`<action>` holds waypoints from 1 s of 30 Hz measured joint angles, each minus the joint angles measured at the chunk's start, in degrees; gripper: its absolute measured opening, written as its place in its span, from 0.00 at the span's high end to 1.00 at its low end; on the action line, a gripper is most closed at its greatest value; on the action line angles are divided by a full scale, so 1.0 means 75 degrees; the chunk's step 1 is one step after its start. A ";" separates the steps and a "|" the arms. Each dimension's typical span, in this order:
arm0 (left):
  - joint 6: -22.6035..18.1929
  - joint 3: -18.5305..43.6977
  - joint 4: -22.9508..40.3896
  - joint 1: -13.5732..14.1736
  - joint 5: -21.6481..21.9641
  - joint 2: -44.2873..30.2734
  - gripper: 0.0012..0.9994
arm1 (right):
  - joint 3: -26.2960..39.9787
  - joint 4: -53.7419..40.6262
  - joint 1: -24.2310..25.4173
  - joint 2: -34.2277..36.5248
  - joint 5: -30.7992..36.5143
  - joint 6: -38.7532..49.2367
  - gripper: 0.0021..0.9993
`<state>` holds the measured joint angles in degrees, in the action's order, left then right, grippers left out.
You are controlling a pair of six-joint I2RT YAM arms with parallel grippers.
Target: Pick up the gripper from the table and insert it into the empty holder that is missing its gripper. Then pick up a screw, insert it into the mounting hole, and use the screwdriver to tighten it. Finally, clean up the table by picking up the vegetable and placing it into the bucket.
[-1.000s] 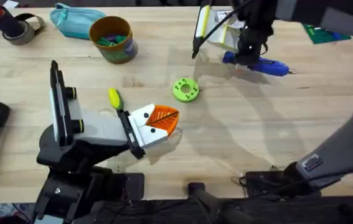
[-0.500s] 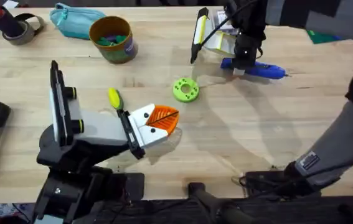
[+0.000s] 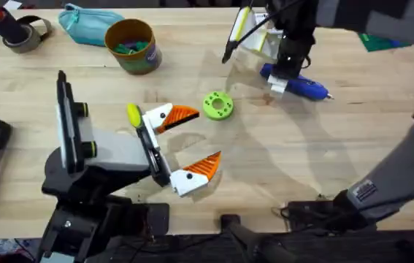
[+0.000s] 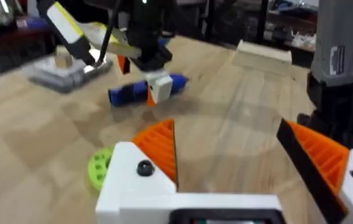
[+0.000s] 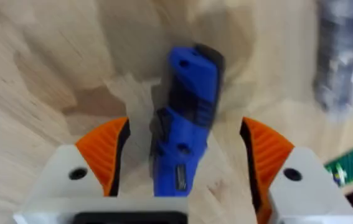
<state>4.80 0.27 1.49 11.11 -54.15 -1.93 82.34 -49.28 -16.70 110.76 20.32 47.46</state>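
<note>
— Two sets of fingers; how do they stand?

— The left gripper [image 3: 185, 146] has its fingers [image 3: 175, 115] spread wide apart, orange ribbed pads facing each other, with only bare counter [image 3: 280, 161] between them. It sits low at the near left of the counter. The right gripper [image 5: 182, 168] is also apart, its orange pads on either side of the screwdriver [image 5: 185, 118] but not pressed against it; there is a gap on both sides.

— Where is the screwdriver, then?

— Lying flat on the counter at the far right, under the right gripper [image 3: 281, 79]. From overhead the blue body [image 3: 301, 85] runs sideways, its metal tip pointing to the right. From the left wrist it shows beyond the left fingers [image 4: 157, 146], with the right gripper's white end just over it.

— And around it?

— A green round part [image 3: 217, 104] with holes lies near the middle, between the two grippers and just beside the left gripper's far finger. A small yellow-and-green piece [image 3: 133, 114] lies by the left wrist. The bucket [image 3: 131, 45] stands at the far left with coloured bits inside, a teal pouch [image 3: 86, 23] just behind it and a tape roll [image 3: 25, 33] in the far left corner.
</note>
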 joint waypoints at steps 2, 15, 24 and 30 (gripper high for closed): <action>0.0152 0.0001 -0.0542 -0.0001 0.0017 0.0000 0.01 | -0.0002 -0.0008 -0.0026 -0.0363 0.0000 -0.0214 0.00; 0.0789 0.2087 -0.0235 -0.0814 0.1278 -0.0792 0.01 | 0.0003 -0.0187 -0.0234 -0.4219 -0.0005 -0.3249 0.00; 0.0158 0.5101 0.3795 -0.2040 0.1828 -0.3124 0.01 | 0.0009 -0.1300 -0.0214 -0.6643 -0.0006 -0.6448 0.00; -0.0581 0.6342 0.6061 -0.2741 0.2593 -0.4229 0.01 | 0.0009 -0.2094 -0.0214 -0.7656 -0.0043 -0.7608 0.00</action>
<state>0.44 47.84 46.95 -9.44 -34.70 -33.65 82.41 -64.98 -18.30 53.34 19.99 -9.60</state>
